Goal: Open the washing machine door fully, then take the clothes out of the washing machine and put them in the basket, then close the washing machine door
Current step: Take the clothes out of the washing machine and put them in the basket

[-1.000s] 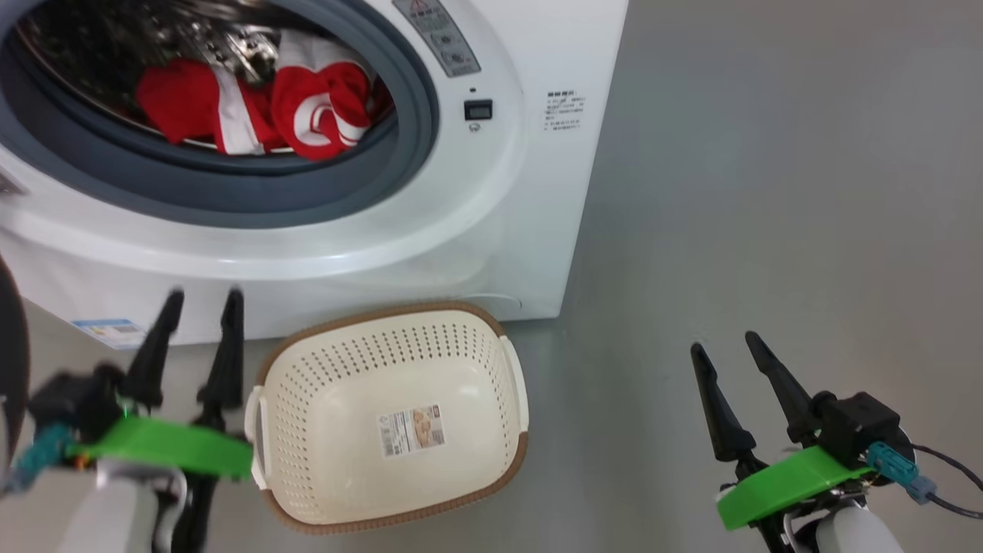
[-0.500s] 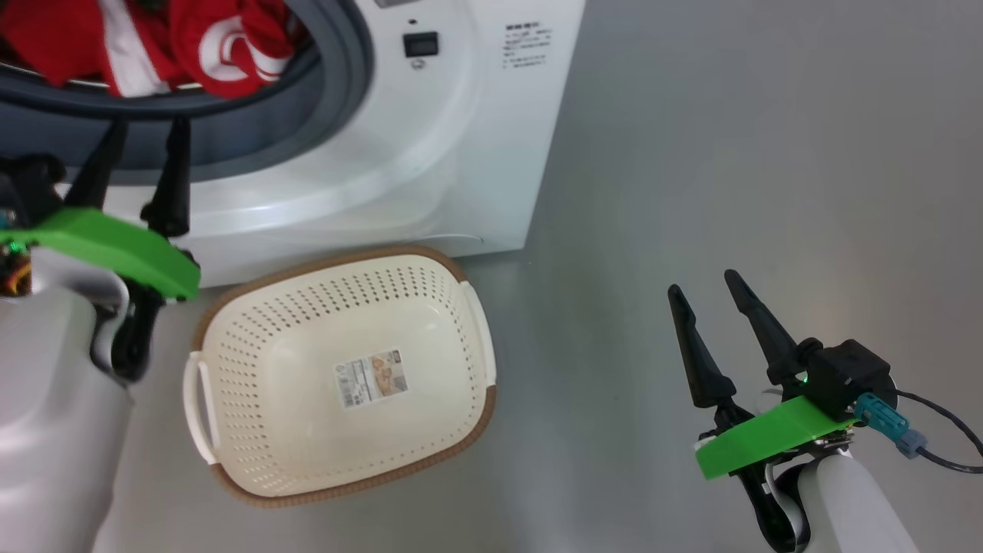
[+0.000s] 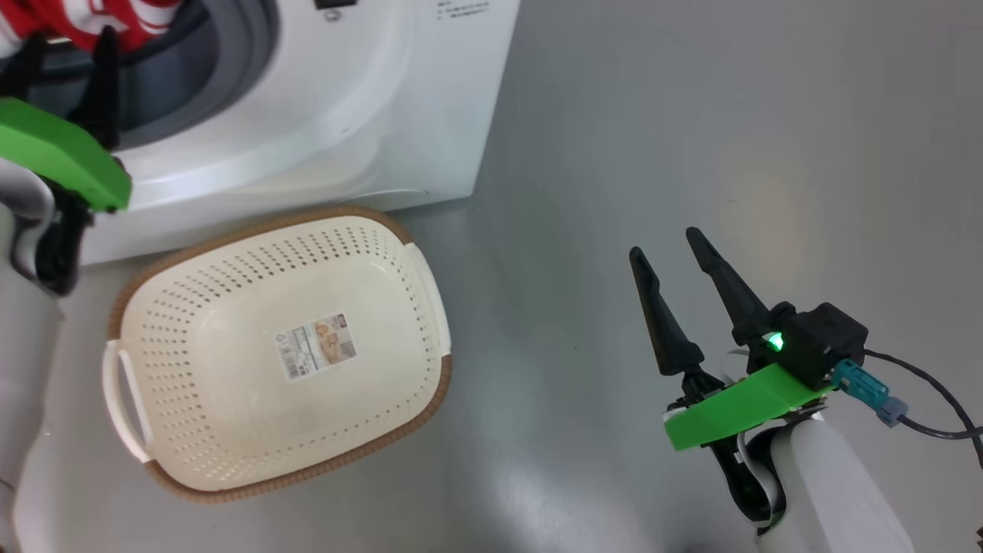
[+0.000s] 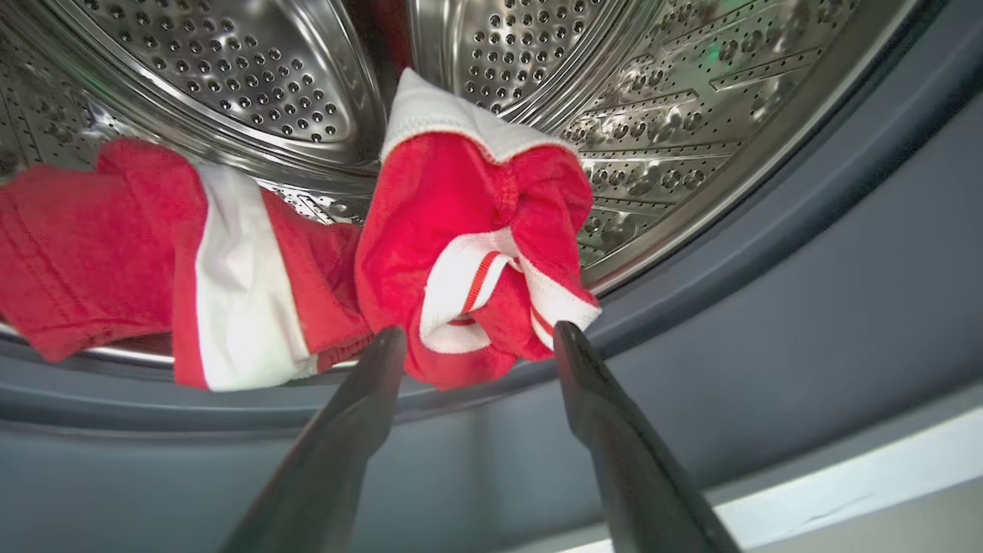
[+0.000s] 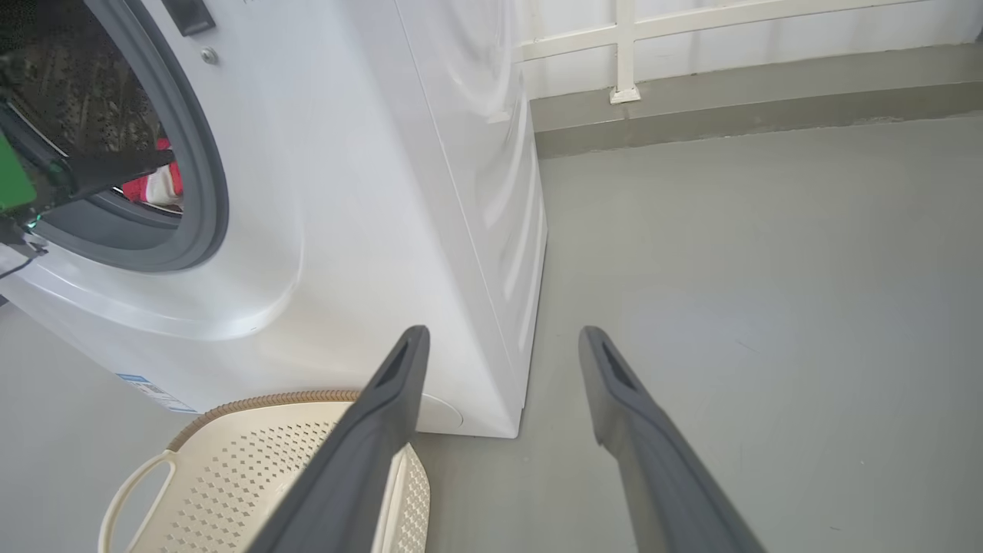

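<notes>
Left gripper (image 4: 480, 330): my two fingers stand apart at the mouth of the washing machine (image 3: 345, 115), their tips level with the lower edge of the clothes (image 4: 461, 230). In the left wrist view a bunched red fold with white trim sits in the centre of the frame, its bottom hanging between my fingertips. I cannot tell whether either tip touches the cloth. A second red mass with a broad white stripe lies at the left of that frame. Both rest on the lip of the perforated steel drum (image 4: 269, 69), just above the grey rubber ring (image 4: 768, 307). In the head view the clothes show as a red patch at the upper left corner. Right gripper (image 3: 664, 242): fingers spread with nothing between them, held over the bare grey floor (image 3: 691, 115) at the lower right of the head view, well apart from the machine. The basket (image 3: 215, 430) sits on the floor at the lower left of centre in the head view, close against the foot of the machine's front. The paper label (image 3: 316, 346) on its bottom is in plain sight.
</notes>
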Motion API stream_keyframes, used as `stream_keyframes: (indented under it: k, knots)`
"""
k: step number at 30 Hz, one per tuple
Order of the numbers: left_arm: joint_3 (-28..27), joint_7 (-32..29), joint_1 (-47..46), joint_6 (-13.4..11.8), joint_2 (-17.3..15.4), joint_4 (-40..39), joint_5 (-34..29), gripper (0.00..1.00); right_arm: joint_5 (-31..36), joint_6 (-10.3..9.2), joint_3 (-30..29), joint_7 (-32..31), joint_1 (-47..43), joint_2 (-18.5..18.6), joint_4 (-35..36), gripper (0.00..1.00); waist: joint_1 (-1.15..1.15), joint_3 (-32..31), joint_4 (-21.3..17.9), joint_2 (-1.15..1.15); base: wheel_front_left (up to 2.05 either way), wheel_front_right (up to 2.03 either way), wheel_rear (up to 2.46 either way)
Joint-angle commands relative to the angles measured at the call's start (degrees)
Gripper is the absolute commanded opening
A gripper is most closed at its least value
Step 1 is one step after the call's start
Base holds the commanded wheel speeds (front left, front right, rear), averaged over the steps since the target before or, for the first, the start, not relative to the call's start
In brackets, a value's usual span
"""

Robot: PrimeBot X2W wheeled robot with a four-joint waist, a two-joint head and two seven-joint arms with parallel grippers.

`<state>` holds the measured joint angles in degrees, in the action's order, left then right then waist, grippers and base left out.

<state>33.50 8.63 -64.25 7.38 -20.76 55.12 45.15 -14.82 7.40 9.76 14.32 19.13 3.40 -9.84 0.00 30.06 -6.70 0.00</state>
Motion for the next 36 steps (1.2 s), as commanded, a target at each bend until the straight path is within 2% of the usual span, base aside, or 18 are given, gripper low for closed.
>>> stream_keyframes:
  k: [1,10,22,23,24,25,36]
  knots:
    - [-0.68,-0.01,-2.1,0.11,-3.44,-0.02,0.5,1.0,-0.71,0.09,1.65,0.68,0.15,-0.51,1.54,1.0,0.0,1.88,-1.79,0.0,0.0,0.0,0.0]
    - [3.04,0.06,-7.68,0.11,-7.16,4.79,3.4,1.0,-2.1,0.09,3.12,0.68,1.12,-0.52,2.38,1.0,0.0,4.97,-4.29,0.0,0.0,0.0,0.0]
    - [8.55,-0.06,-11.15,0.11,-9.47,4.66,8.15,1.0,-2.35,0.09,3.39,0.68,1.69,-0.52,2.83,1.0,0.0,6.8,-5.06,0.0,0.0,0.0,0.0]
    - [9.09,0.08,-11.21,0.11,-9.56,4.37,8.57,0.62,-2.38,0.09,3.38,0.68,1.78,-0.52,2.84,1.0,0.0,6.8,-5.01,0.0,0.0,0.0,0.0]
    - [9.54,0.47,-11.27,0.11,-9.68,4.22,8.96,0.35,-2.41,0.09,3.39,0.68,1.86,-0.52,2.83,1.0,0.0,6.77,-4.95,0.0,0.0,0.0,0.0]
    - [9.99,0.72,-11.25,0.11,-9.7,4.16,9.4,0.0,-2.42,0.09,3.39,0.68,1.92,-0.52,2.8,1.0,0.0,6.69,-4.89,0.0,0.0,0.0,0.0]
    - [14.4,5.18,-9.32,0.11,-7.84,1.44,15.19,0.0,-1.82,0.09,1.24,0.68,2.03,-0.52,2.25,1.0,0.0,4.4,-2.17,0.0,0.0,0.0,0.0]
